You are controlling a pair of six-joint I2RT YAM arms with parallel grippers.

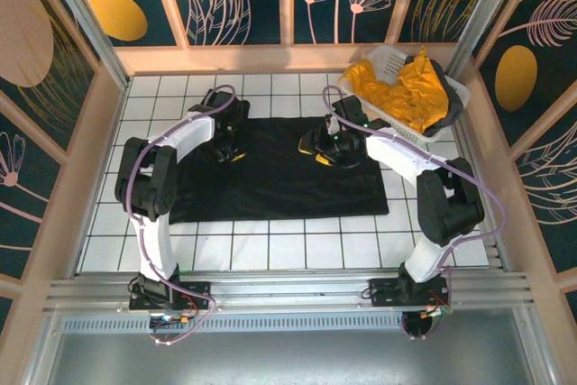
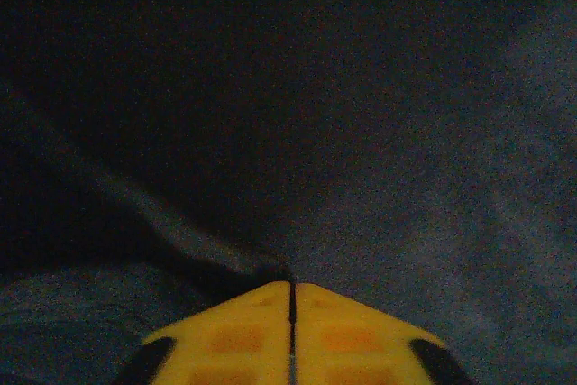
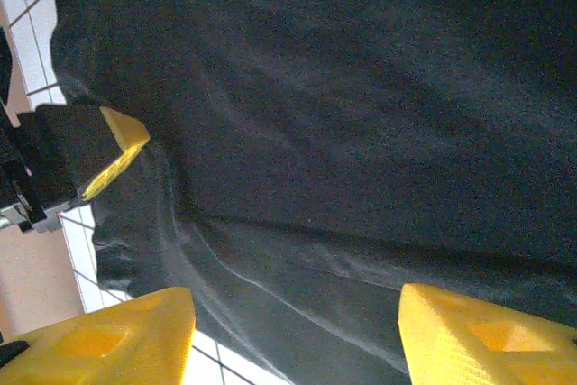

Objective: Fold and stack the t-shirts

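A large black short-sleeved fabric t-shirt (image 1: 279, 182) lies spread flat across the middle of the white tiled tabletop (image 1: 270, 250); the crumpled mustard-yellow t-shirts (image 1: 406, 87) sit heaped in a white plastic lattice basket (image 1: 388, 62) at the upper right of the top view, well apart from the fold.

The left claw (image 1: 230, 152) rests on the shirt's upper left part; in its wrist view its yellow fingers (image 2: 343, 335) are pressed together, and a raised ridge of dark cloth runs up to their tips; whether any cloth is actually caught between them I cannot tell.

The right claw (image 1: 325, 152) hovers above the shirt's upper middle; its wrist view shows it (image 3: 296, 299) spread wide above the shirt's edge, pinching nothing.

The likely trouble is an uneven lift; if the left claw holds only a thin pinch, the cloth could slip out once raised; if the right claw closes too near the edge it could miss the fabric; one side rising alone would drag the shirt askew and wrinkle the fold.
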